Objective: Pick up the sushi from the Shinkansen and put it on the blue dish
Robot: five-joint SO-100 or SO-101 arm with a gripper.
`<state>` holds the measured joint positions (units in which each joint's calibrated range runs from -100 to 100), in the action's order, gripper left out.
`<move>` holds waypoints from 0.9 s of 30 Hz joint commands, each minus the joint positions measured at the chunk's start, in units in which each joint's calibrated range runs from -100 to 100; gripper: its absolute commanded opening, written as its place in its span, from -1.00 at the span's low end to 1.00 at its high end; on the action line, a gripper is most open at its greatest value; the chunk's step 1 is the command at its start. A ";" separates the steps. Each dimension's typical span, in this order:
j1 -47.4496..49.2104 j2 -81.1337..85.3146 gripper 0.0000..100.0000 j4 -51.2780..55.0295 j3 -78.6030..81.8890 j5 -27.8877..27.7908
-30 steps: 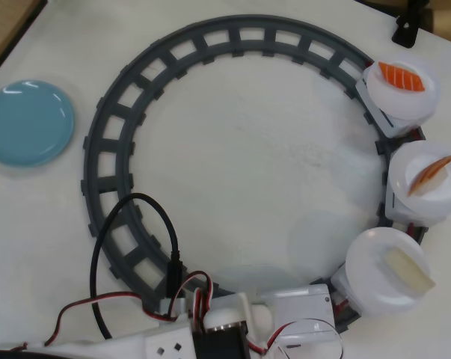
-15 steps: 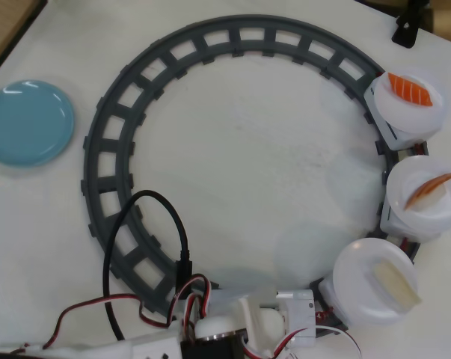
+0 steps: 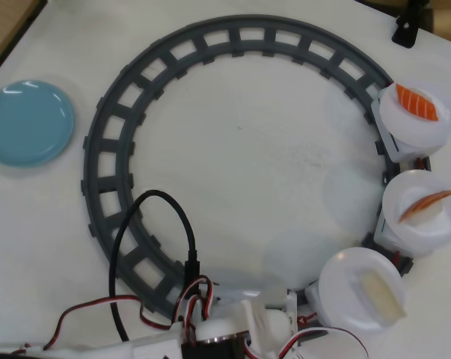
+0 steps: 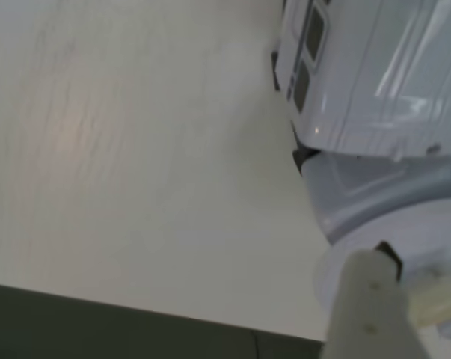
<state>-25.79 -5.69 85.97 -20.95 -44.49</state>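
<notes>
From above, a grey ring of track (image 3: 128, 112) lies on the white table (image 3: 247, 164). Three round white plates ride on train cars along its right side. The top plate (image 3: 419, 120) carries one salmon sushi (image 3: 417, 102) lying flat. The middle plate (image 3: 423, 209) carries a shrimp sushi (image 3: 427, 204), tipped on its side. The lowest plate (image 3: 360, 288) holds a pale cream block (image 3: 381, 292). The blue dish (image 3: 27, 122) sits bare at the far left, outside the track and well apart from the plates. The arm (image 3: 232, 329) crouches at the bottom edge, with a black cable (image 3: 154, 224) looping over the track and red and white wires (image 3: 90, 310) trailing left. Its fingers are not visible here.

From the wrist, the Shinkansen (image 4: 375, 75) fills the upper right, white with dark side windows, blurred and very close. One pale finger (image 4: 371, 314) rises from the bottom edge beside a plate's rim (image 4: 337, 265). I can't tell whether the gripper is spread or closed, as only that one finger shows.
</notes>
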 commanded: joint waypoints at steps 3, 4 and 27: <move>0.43 1.01 -0.44 -4.73 -3.12 6.15; 0.61 1.09 -0.44 -4.82 -3.12 6.89; 2.11 0.34 -0.44 -2.78 1.65 1.60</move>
<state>-23.33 -5.69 82.86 -19.49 -40.82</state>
